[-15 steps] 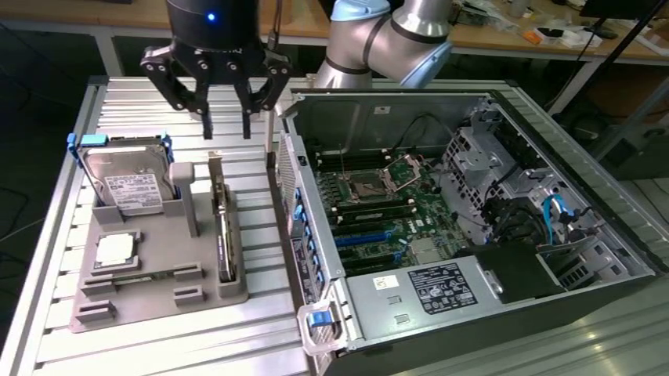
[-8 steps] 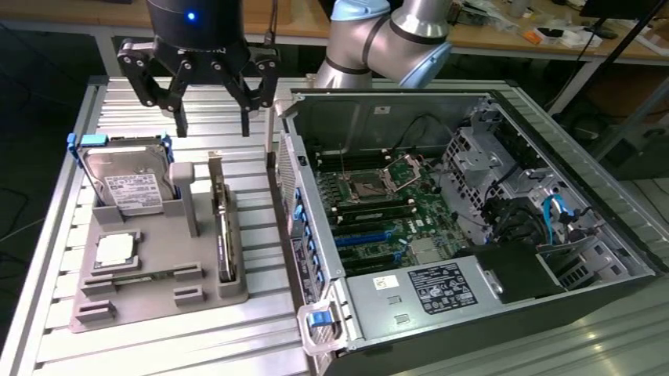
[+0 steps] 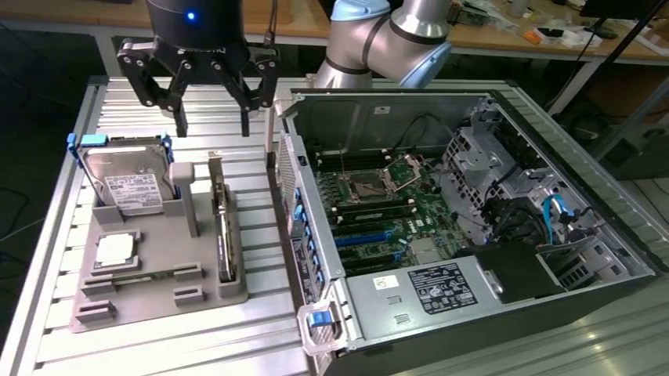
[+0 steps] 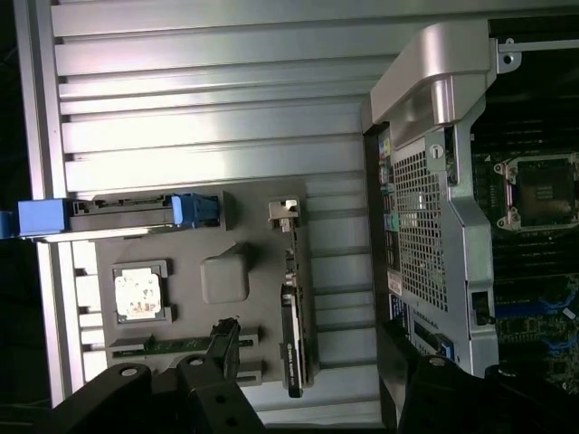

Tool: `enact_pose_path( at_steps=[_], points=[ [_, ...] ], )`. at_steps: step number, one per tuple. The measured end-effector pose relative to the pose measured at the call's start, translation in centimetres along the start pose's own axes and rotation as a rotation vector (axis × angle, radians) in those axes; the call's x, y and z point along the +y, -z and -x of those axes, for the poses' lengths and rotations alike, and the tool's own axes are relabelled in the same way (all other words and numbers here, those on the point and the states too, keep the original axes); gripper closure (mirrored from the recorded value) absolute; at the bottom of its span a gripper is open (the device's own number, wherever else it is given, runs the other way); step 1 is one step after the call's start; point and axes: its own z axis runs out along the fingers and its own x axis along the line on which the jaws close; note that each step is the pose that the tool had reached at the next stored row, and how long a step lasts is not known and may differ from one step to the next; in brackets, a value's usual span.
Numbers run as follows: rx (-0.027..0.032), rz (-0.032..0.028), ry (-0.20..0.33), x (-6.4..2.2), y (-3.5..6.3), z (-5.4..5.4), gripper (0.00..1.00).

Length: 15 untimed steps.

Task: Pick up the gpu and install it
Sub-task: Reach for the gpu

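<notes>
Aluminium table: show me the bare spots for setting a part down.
Bare slats lie along the near edge, before the grey tray, and at the far end under the open gripper. Crowded: the gap between the gpu and the computer case.

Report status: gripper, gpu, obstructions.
Gripper open, empty, above the table near the holder. Gpu on edge in the holder, untouched. Hard drive alongside, apart from it.
</notes>
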Motion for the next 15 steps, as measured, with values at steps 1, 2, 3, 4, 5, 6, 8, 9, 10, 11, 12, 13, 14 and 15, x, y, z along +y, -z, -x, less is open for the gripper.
enact_pose_path(
  at_steps=[1, 2, 3, 4, 5, 6, 8, 9, 10, 11, 12, 13, 14, 15],
  points=[
    [-0.0001, 0.0000, 0.000, 0.00, 0.00, -0.01, 0.28],
    [-0.0001, 0.0001, 0.000, 0.00, -0.01, -0.02, 0.28],
    [-0.0001, 0.0001, 0.000, 0.00, -0.01, -0.02, 0.28],
    [-0.0001, 0.0001, 0.000, 0.00, 0.00, -0.02, 0.28],
    [-0.0001, 0.0001, 0.000, 0.00, 0.00, -0.02, 0.28],
    [-0.0001, 0.0001, 0.000, 0.00, -0.01, -0.02, 0.28],
    [-0.0001, 0.0001, 0.000, 0.00, -0.01, -0.02, 0.28],
    [-0.0001, 0.0001, 0.000, 0.00, -0.01, -0.02, 0.28],
    [-0.0001, 0.0001, 0.000, 0.00, -0.01, -0.02, 0.29],
    [-0.0001, 0.0001, 0.000, 0.00, -0.01, -0.02, 0.29],
    [-0.0001, 0.0001, 0.000, 0.00, 0.00, -0.02, 0.36],
    [-0.0001, 0.0001, 0.000, 0.00, -0.01, -0.02, 0.42],
    [-0.0001, 0.0001, 0.000, 0.00, -0.01, -0.02, 0.42],
    [-0.0001, 0.0000, 0.000, 0.00, -0.01, -0.02, 0.48]
  ],
)
